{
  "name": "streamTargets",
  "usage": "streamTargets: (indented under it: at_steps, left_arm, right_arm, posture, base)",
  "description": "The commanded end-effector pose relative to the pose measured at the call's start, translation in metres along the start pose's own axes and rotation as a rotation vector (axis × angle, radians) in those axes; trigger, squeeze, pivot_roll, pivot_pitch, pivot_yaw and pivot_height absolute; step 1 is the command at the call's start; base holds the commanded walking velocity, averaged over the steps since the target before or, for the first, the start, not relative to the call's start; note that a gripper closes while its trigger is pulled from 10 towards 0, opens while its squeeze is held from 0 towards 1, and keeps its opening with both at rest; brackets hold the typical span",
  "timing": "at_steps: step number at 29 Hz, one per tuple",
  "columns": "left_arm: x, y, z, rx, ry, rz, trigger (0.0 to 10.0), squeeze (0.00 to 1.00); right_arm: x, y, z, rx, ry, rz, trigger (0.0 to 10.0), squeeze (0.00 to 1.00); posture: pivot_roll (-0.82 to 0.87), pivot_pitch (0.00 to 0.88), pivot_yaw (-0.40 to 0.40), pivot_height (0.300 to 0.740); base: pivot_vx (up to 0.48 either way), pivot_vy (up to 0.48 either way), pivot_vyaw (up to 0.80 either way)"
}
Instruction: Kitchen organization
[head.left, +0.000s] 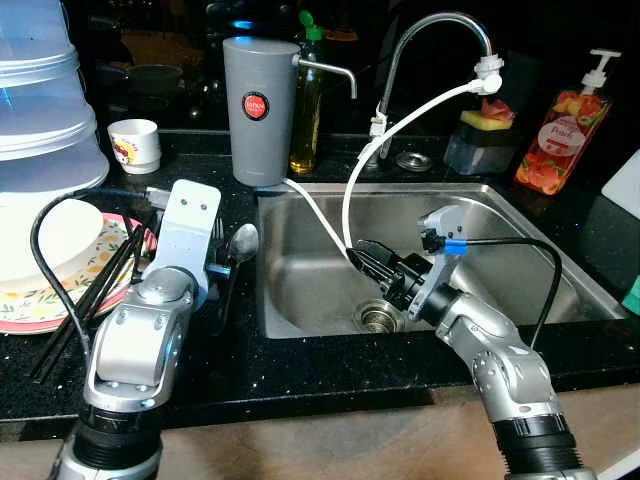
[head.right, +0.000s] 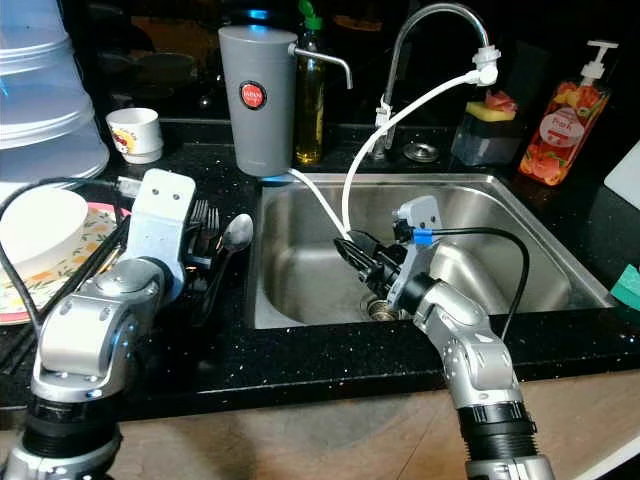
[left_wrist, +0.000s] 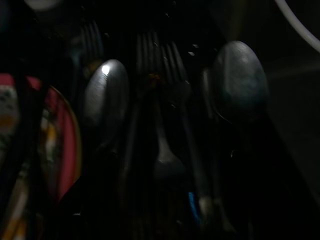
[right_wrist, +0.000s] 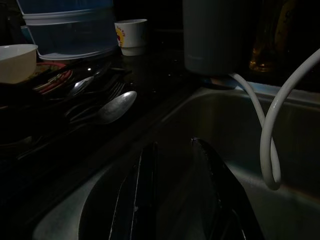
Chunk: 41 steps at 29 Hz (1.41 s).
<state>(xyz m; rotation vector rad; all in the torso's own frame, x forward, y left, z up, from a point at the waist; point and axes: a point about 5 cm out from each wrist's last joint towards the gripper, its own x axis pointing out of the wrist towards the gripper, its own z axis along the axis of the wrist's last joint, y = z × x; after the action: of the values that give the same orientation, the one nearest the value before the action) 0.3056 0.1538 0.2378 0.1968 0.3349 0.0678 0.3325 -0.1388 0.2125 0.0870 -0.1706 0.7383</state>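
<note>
A black countertop (head.left: 300, 365) carries a steel sink (head.left: 300, 290) set into its right half, and the right gripper (right_wrist: 172, 165) points level above the basin near its left wall, just beside the drain (head.left: 378, 317); in the right wrist view its two black fingers (right_wrist: 142, 190) stand a little apart with nothing between them. A white hose (head.left: 345, 215) loops from the faucet (head.left: 430, 40) at the sink's back edge down into the basin, close to that gripper. The left gripper (head.left: 190, 225) hangs over the counter just left of the sink's left rim, above a cluster of cutlery; whether its fingers are spread or closed cannot be told. That cutlery lies between the sink and a patterned plate (head.left: 40, 300) at the counter's left edge: a spoon (head.left: 242, 243) nearest the sink, forks (left_wrist: 160, 70) beside it, and dark chopsticks (head.left: 95, 290) resting across the plate's rim. A white bowl (head.left: 50, 235) sits on the plate. At the back edge stand a grey water jug (head.left: 258, 110), an oil bottle (head.left: 306, 100) touching or just behind it, and a small cup (head.left: 135, 145) further left. Stacked clear containers (head.left: 40, 110) rise at the back left corner, and a soap dispenser (head.left: 565, 130) stands at the back right beside a sponge holder (head.left: 480, 135).
</note>
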Motion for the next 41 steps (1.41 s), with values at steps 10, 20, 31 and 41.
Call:
streamTargets:
  at_steps: [10,20,31,41]
  left_arm:
    - [-0.014,-0.018,0.001,-0.012,-0.018,-0.102,10.0,0.00]
    - [-0.014,-0.011,-0.010,0.000,0.049,-0.056,10.0,0.00]
    - [-0.013,-0.010,-0.012,0.004,0.057,-0.051,10.0,0.00]
    - [-0.011,-0.007,-0.012,0.003,0.051,-0.028,4.7,0.00]
  right_arm:
    - [-0.002,0.002,0.005,-0.027,-0.008,0.015,10.0,0.00]
    - [-0.001,0.002,0.004,-0.018,-0.005,0.013,10.0,0.00]
    - [-0.001,0.002,0.004,-0.013,-0.006,0.011,10.0,0.00]
    - [-0.004,0.013,0.001,0.056,0.004,0.118,10.0,0.00]
  posture:
    - [-0.01,0.041,-0.051,0.740]
    - [0.00,0.056,-0.053,0.740]
    - [0.00,0.057,-0.052,0.740]
    - [0.00,0.058,-0.053,0.740]
  base:
    - [0.000,0.000,0.00]
    - [0.000,0.000,0.00]
    - [0.000,0.000,0.00]
    - [0.000,0.000,0.00]
